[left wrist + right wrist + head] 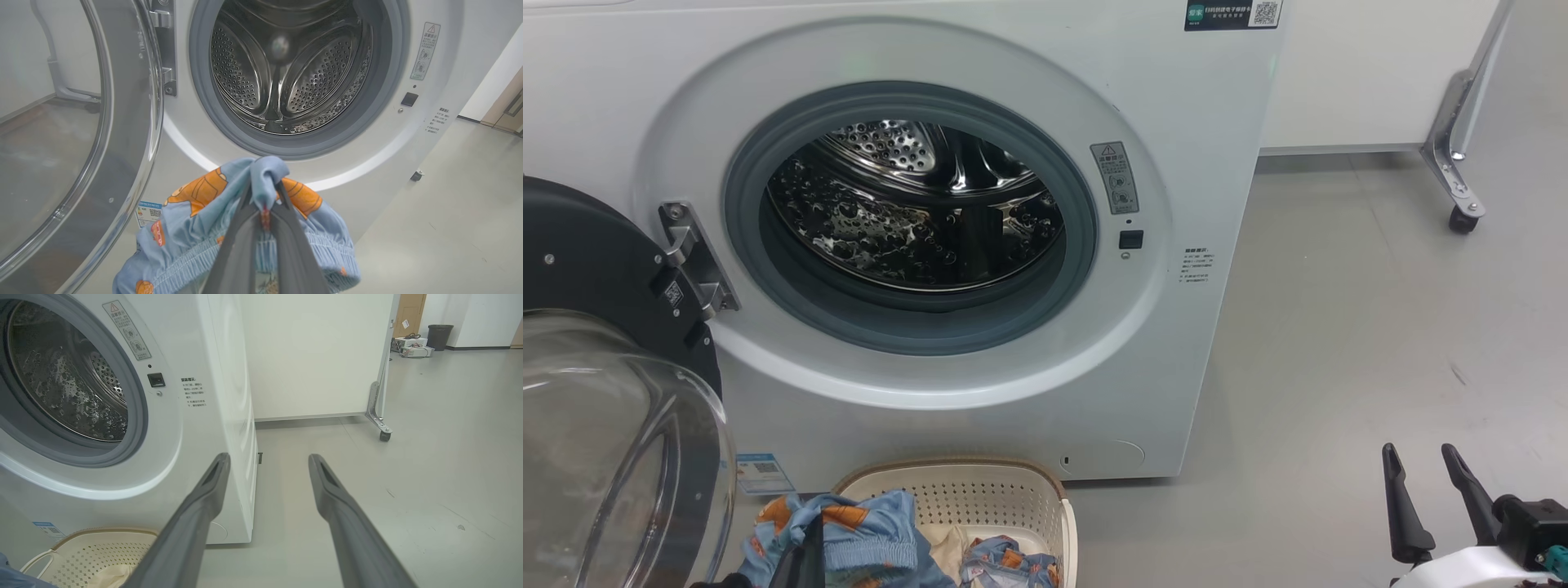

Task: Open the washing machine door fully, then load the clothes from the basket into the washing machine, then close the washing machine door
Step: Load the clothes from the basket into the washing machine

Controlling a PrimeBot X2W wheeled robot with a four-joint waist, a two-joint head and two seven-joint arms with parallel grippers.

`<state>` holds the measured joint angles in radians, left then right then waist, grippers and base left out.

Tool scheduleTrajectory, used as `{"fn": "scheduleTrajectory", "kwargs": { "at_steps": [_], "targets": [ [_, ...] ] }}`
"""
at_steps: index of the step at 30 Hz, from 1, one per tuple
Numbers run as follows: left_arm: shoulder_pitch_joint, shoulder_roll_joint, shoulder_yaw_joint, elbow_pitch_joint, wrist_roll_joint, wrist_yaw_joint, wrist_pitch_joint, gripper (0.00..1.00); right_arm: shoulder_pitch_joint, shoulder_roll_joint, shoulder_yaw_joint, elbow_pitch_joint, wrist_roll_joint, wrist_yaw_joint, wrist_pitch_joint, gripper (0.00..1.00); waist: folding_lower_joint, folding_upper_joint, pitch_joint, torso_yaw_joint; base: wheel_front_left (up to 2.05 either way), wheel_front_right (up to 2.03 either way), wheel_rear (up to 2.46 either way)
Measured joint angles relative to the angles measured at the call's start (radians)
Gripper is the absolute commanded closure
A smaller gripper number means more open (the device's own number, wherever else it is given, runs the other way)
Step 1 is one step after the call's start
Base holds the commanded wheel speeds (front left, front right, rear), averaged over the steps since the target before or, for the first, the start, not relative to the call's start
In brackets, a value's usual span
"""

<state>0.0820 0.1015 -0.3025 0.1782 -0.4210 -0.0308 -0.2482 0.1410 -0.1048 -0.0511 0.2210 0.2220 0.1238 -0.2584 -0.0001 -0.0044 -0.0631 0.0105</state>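
The left gripper [265,191] is squeezed tight, its two dark fingers pinching a light-blue garment [184,228]. The right gripper [1419,453] sits low, its fingers spread wide apart.

Grey floor [1339,367]: washing machine [1217,122], basket [980,498]

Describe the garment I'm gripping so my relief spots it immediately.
Find the white washing machine; a cream basket sits on the floor before it. Over the basket's left side hangs a light-blue garment with orange figures, pinched in the shut left gripper, unlike the smaller blue bundle lying loose inside.
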Motion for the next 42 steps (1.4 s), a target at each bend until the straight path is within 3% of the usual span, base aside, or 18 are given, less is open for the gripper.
{"fn": "scheduleTrajectory", "kwargs": {
  "at_steps": [25,35,42],
  "targets": [
    [-0.005,-0.003,-0.004,-0.055,0.030,-0.002,0.000,1.00,-0.006,0.015,0.041,-0.023,0.002,0.000,0.000,0.00,0.0001,0.0000,0.075,-0.043,0.00,0.00,0.00],
    [-0.185,-0.001,0.034,-0.083,0.044,-0.001,0.000,1.00,-0.097,0.039,0.063,-0.047,0.009,0.000,0.000,0.00,0.0001,0.0000,0.186,-0.075,0.00,0.00,0.00],
    [-0.315,0.033,0.082,-0.075,0.051,0.004,0.002,1.00,-0.161,0.046,0.086,-0.048,0.010,0.000,0.000,0.00,0.0001,0.0000,0.266,-0.111,0.00,0.00,0.00]
  ]
}}
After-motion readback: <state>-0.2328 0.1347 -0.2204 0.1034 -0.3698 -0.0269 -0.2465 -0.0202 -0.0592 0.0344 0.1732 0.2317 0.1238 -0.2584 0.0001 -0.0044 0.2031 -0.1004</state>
